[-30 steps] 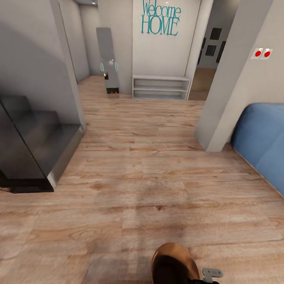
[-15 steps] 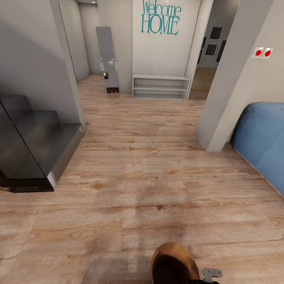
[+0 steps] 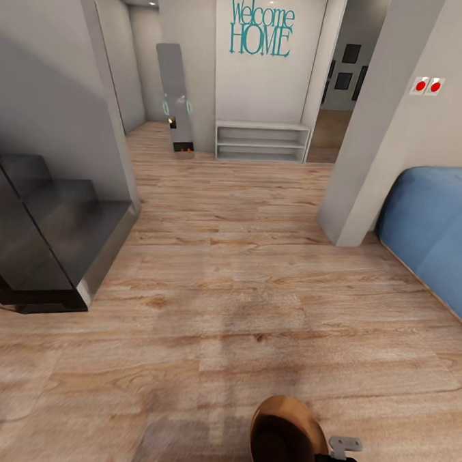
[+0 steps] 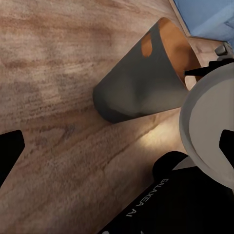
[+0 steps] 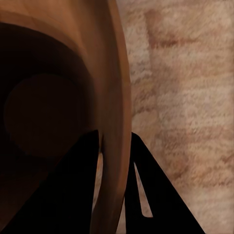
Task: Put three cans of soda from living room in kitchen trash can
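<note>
In the hallway by the blue sofa point(image 3: 432, 233), we carry the tash can point(image 3: 283, 439), its rim pinched between the right gripper point(image 5: 116, 146) fingers. Next, we judge, comes finding the sodas. The left wrist view shows its grey outside point(image 4: 136, 87); whether the left gripper point(image 4: 117, 156) is open, we cannot tell.

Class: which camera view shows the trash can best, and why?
The left wrist view: the trash can shows nearly whole, grey wall and copper inside. The head view catches its mouth at the bottom edge; the right wrist view shows its rim clamped by the right gripper.
</note>
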Motion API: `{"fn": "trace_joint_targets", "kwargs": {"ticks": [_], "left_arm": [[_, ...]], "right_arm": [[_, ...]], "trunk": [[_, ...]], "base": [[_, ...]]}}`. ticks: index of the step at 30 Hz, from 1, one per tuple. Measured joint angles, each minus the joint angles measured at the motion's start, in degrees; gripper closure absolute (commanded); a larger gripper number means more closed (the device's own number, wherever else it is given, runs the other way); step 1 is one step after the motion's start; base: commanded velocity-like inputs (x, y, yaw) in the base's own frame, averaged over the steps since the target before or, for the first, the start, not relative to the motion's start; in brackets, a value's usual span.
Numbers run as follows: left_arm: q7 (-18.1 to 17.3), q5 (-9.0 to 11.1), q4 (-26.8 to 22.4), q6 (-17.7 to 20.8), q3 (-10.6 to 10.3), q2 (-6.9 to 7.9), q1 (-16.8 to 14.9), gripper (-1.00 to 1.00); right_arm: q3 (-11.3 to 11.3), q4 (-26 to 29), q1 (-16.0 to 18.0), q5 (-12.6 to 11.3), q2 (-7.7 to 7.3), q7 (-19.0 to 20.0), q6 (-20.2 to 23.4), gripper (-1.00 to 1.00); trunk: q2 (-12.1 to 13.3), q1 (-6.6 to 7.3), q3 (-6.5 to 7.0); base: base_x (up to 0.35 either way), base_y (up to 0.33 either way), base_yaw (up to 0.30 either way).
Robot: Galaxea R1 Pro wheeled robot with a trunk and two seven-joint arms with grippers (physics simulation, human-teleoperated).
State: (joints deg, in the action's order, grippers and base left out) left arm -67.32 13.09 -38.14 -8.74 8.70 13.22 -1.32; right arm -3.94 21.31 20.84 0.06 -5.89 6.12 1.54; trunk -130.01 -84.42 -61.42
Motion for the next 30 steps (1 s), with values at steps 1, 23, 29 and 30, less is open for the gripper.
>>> {"fn": "trace_joint_targets", "kwargs": {"ticks": [1, 23, 29, 30], "left_arm": [[0.0, 0.0, 0.0, 0.0, 0.0, -0.01, 0.0, -1.00], [0.0, 0.0, 0.0, 0.0, 0.0, 0.05, 0.0, -1.00], [0.0, 0.0, 0.0, 0.0, 0.0, 0.04, 0.0, -1.00], [0.0, 0.0, 0.0, 0.0, 0.0, 0.05, 0.0, -1.00]], "right_arm": [[0.0, 0.0, 0.0, 0.0, 0.00, 0.0, 0.0, 1.00], [0.3, 0.0, 0.0, -0.4, 0.02, -0.1, 0.0, 1.00], [0.1, 0.0, 0.0, 0.1, -0.01, -0.3, 0.0, 1.00], [0.1, -0.1, 0.0, 0.1, -0.01, -0.3, 0.0, 1.00]], "trunk": [[0.0, 0.00, 0.00], [0.0, 0.00, 0.00], [0.4, 0.21, 0.17], [0.8, 0.43, 0.35]], "base": [[0.000, 0.000, 0.000], [0.000, 0.000, 0.000], [0.000, 0.000, 0.000], [0.000, 0.000, 0.000]]}}
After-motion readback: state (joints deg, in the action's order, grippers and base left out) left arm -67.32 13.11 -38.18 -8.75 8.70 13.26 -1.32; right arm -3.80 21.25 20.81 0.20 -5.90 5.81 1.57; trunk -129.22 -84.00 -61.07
